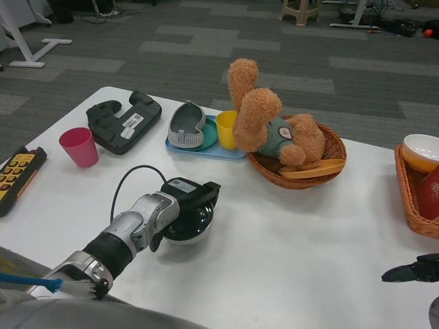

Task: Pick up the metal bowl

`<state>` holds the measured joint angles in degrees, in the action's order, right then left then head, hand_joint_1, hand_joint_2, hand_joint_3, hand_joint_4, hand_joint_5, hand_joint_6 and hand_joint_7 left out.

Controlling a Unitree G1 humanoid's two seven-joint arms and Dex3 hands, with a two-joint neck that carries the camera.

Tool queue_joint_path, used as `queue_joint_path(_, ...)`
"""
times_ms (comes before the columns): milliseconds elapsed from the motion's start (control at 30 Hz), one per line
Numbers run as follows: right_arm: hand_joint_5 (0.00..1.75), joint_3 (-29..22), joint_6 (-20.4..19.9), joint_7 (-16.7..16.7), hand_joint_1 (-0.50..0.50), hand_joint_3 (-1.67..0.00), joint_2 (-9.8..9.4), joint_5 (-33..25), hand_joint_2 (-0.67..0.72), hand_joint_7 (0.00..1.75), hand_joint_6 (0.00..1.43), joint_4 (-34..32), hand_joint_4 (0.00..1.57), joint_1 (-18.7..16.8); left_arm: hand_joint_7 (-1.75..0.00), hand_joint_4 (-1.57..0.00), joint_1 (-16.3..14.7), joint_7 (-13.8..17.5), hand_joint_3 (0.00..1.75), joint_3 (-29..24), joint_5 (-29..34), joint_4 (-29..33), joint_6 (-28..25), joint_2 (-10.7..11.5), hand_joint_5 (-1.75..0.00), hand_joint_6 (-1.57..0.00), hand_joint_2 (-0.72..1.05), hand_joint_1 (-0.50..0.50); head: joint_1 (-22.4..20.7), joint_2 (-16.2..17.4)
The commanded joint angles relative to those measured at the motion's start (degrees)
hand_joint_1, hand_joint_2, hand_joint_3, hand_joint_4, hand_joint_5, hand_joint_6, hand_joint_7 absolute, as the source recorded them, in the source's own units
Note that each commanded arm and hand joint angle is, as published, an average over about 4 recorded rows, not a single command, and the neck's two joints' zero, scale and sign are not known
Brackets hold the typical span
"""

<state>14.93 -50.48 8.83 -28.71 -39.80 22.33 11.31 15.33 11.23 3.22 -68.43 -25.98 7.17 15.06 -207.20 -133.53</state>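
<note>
I am looking down over the white surface [288,260], and my left hand [186,202] is sitting at lower centre-left of the frame, wrapping its black fingers over the metal bowl [192,223]. The bowl is resting on the surface under the hand, its shiny rounded side showing below the fingers. I am reading this as a grip on the bowl's rim. My right hand [411,269] is waiting at the lower right edge, only partly showing, so I cannot tell whether its fingers are spread or curled.

To the right of the bowl a broad stretch of bare white surface is running toward the lower right. The far edge is slanting from upper left down to the right, with grey carpet [274,55] beyond it.

Counting things: one pink cup [79,147] at left, one yellow cup [226,129] on one blue tray [206,149] beside a grey shoe-like piece [185,125]. One black device [123,121] is lying behind the pink cup, and one yellow remote [15,177] is touching the left frame edge. Two wicker baskets are showing: the round basket [302,171] holding one plush bear [271,120], and a second basket [411,199] cut by the right edge, carrying one white bowl [420,151].
</note>
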Motion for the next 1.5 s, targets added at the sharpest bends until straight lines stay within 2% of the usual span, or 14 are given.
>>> queue_joint_path(33,0.29,-0.09,-0.76,0.29,0.21,0.0,-0.5,-0.28,0.72,0.35,0.0,0.25,0.11,-0.67,-1.68,-1.57,-0.35,1.41,1.22,0.36,2.09,-1.55,0.12,0.47,-1.75,-0.94,0.78,-0.5,-0.07,0.05)
queue_joint_path(133,0.29,-0.16,-0.76,0.31,0.19,0.0,-0.47,-0.28,0.72,0.35,0.0,0.21,0.11,-0.67,-1.68,-1.57,0.4,1.78,1.31,-0.19,3.7,-1.53,0.12,0.76,-1.75,-0.93,0.78,-0.5,-0.18,0.12)
queue_joint_path(267,0.27,-0.07,-0.76,0.31,0.21,0.0,-0.43,-0.28,0.72,0.35,0.0,0.25,0.11,-0.67,-1.68,-1.57,1.63,3.14,1.31,-0.59,6.16,-1.53,0.12,1.46,-1.75,-0.75,0.78,-0.5,-0.25,0.13)
queue_joint_path(433,0.29,-0.07,-0.76,0.29,0.21,0.0,-0.45,-0.35,0.72,0.35,0.0,0.25,0.11,-0.67,-1.68,-1.57,2.51,4.75,1.31,-1.95,8.79,-0.28,0.08,1.86,-1.75,-0.66,0.78,-0.5,-0.26,0.06)
queue_joint_path(767,0.29,0.02,-0.76,0.31,0.21,0.0,-0.47,-0.37,0.72,0.35,0.0,0.39,0.11,-0.67,-1.68,-1.57,3.92,8.02,1.4,-1.95,11.52,5.89,-0.71,3.66,-1.75,-0.63,0.78,-0.5,-0.43,-0.28)
queue_joint_path(900,0.29,0.02,-0.76,0.31,0.21,0.0,-0.47,-0.37,0.72,0.35,0.0,0.43,0.12,-0.67,-1.68,-1.57,4.42,9.01,1.48,-2.01,12.57,7.61,-1.11,3.75,-1.75,-0.6,0.78,-0.5,-0.23,-0.41)
queue_joint_path(1100,0.29,0.02,-0.76,0.31,0.21,0.0,-0.43,-0.28,0.72,0.35,0.0,0.43,0.12,-0.67,-1.68,-1.57,4.62,9.6,1.48,-2.78,14.79,9.78,-2.38,3.75,-1.75,-0.6,0.78,-0.5,-0.28,-0.63)
queue_joint_path(1333,0.29,0.19,-0.76,0.31,0.21,0.0,-0.47,-0.37,0.72,0.35,0.0,0.52,0.11,-0.65,-1.68,-1.57,4.99,10.55,1.48,-1.79,20.42,11.94,-6.98,4.03,-1.75,-0.63,0.78,-0.5,0.76,-4.24)
queue_joint_path(1500,0.29,0.63,-0.76,0.31,0.21,0.0,-0.47,-0.46,0.72,0.35,0.0,0.6,0.11,-0.5,-1.68,-1.57,6.86,11.54,1.48,2.84,25.36,13.1,-12.05,5.59,-1.75,-0.63,0.78,-0.5,3.25,-9.72)
